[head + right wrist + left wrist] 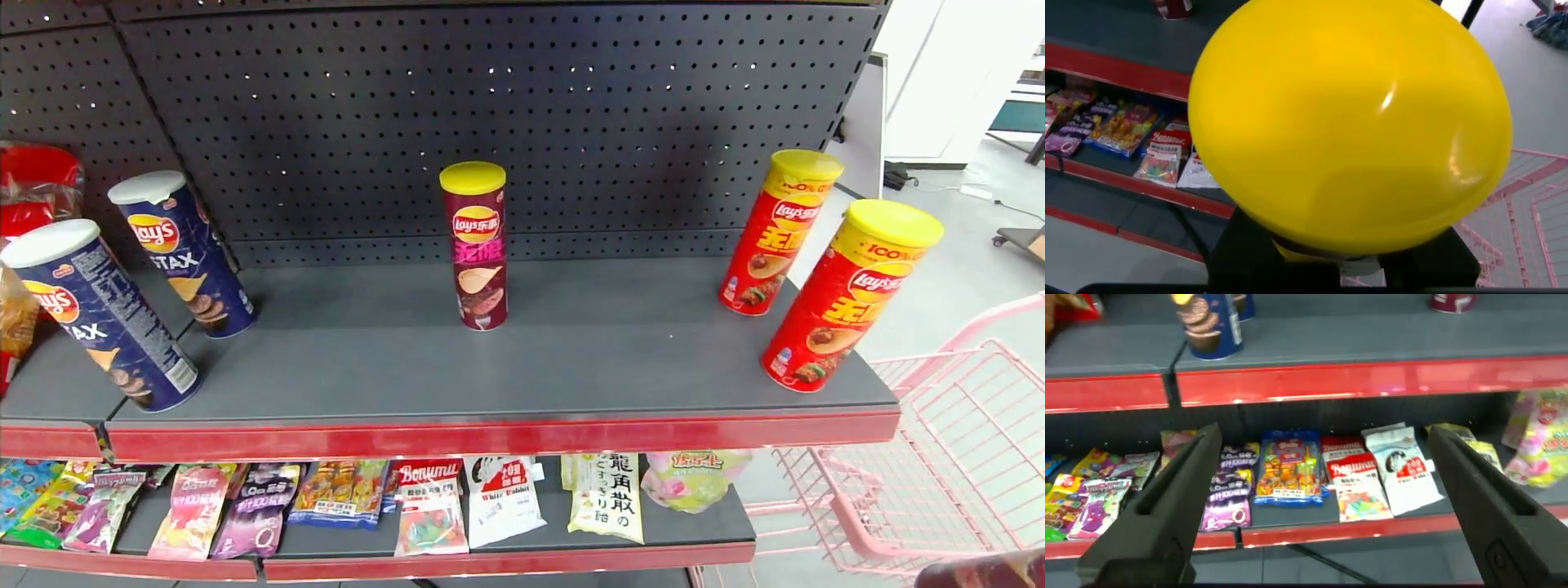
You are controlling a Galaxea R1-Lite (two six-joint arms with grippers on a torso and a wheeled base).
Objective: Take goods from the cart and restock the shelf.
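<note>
A chip can with a yellow lid (1351,122) stands right in front of my right wrist camera, and my right gripper (1343,265) is shut on its body just under the lid. A dark red bit of that can (984,572) shows at the lower right corner of the head view, over the pink cart (939,482). The grey upper shelf (620,359) holds two red cans (849,298), one maroon can (479,245) and two blue cans (102,314). My left gripper (1323,506) is open, low before the snack shelf, with nothing between its fingers.
Snack bags (429,506) lie in a row on the lower shelf (506,563). A black pegboard wall (490,114) backs the upper shelf. Wide bare stretches lie between the maroon can and its neighbours. Red-packed goods (33,188) sit at the far left.
</note>
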